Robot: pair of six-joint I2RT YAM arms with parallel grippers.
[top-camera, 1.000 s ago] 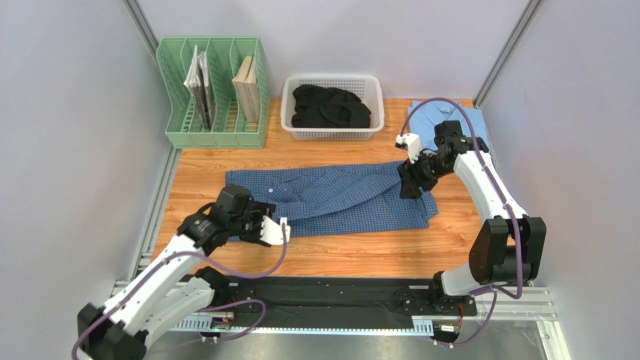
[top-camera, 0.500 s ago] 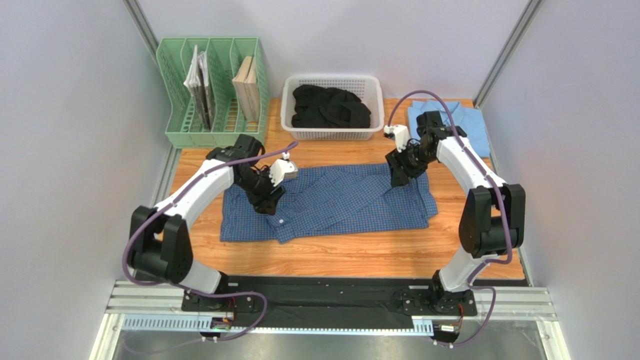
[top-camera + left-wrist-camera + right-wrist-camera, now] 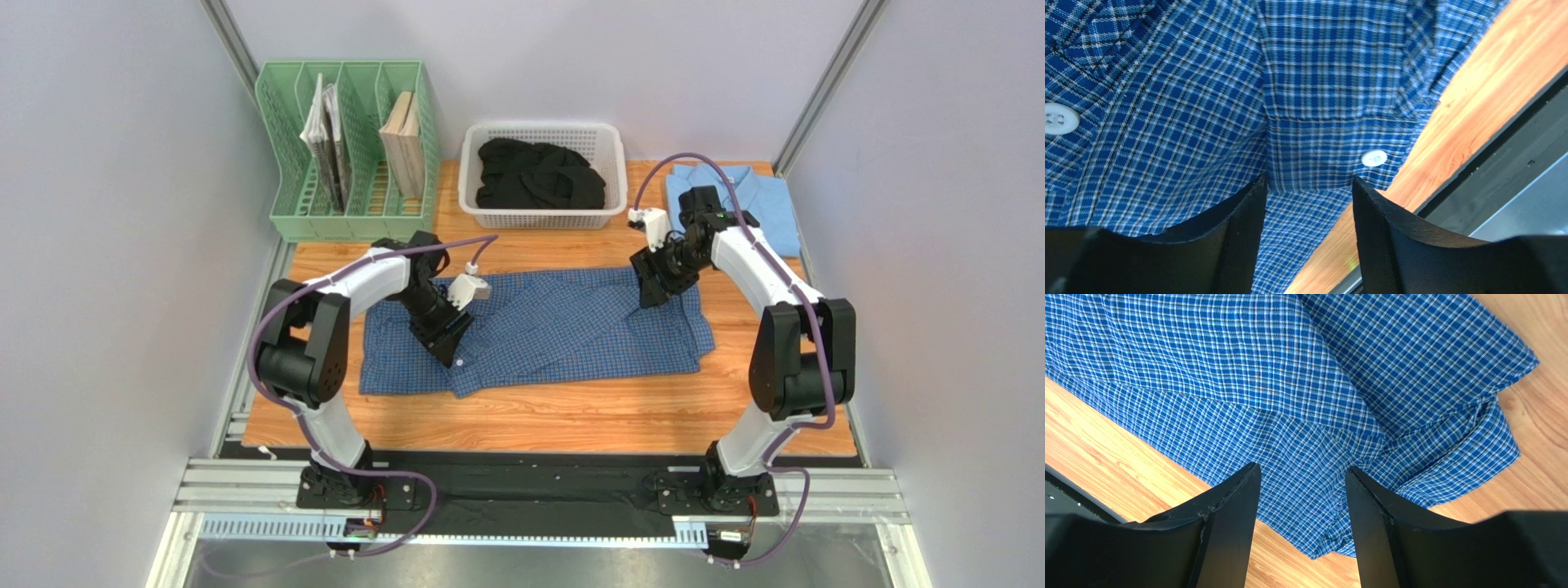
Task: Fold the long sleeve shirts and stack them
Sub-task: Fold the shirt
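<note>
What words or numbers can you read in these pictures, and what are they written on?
No text can be read anywhere.
Books in the green rack: any cover writing is too small to read.
White buttons on the dark checked shirt: no writing shows.
Light blue shirt: the small collar label is too small to read.
White basket: no label shows.

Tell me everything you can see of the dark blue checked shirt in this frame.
The checked shirt is dark blue woven cloth with a fine white check and white buttons. It lies flat but rumpled, partly folded over itself, lengthwise across the wooden table. The left gripper is over its left part and the right gripper over its right end, both with jaws apart, gripping nothing.
</note>
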